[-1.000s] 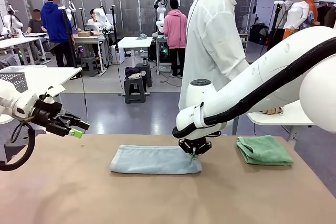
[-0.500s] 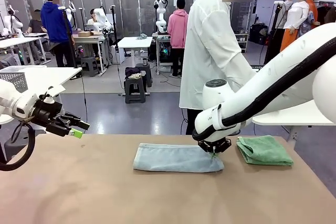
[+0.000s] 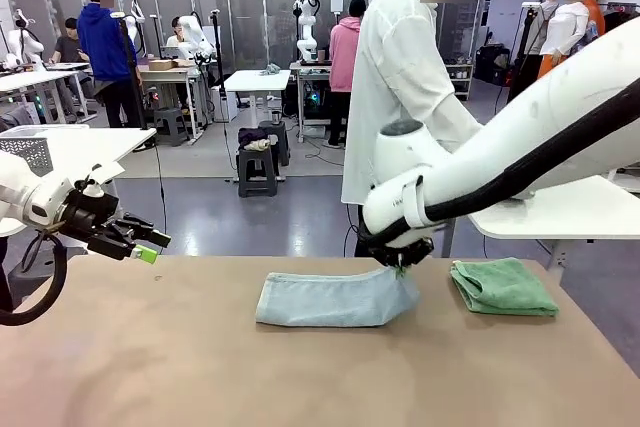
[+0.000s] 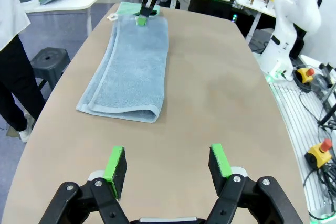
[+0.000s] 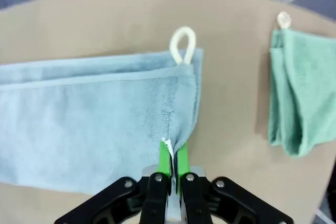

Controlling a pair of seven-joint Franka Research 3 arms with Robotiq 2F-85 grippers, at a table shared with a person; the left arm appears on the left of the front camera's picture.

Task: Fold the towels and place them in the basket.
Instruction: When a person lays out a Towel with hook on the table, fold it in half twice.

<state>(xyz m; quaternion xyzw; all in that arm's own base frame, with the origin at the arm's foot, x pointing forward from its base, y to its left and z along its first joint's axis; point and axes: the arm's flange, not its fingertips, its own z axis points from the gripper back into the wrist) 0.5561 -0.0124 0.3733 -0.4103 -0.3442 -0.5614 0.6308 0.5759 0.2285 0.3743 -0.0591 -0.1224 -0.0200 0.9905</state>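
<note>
Right fingers (image 3: 401,269) risen, lifting blue-grey towel (image 3: 330,298) end pinched between pads; left fingers (image 4: 167,164) spread, idle.

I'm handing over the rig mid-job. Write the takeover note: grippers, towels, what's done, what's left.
Right gripper: shut on the blue-grey towel, its right end lifted off the table.
Left gripper: open, empty, hovering at the table's left edge.
Green towel: folded, lying right of the blue one, apart from it.
Done: green folded; blue folded lengthwise.
Left: fold the blue towel across, then move both to the basket.
</note>
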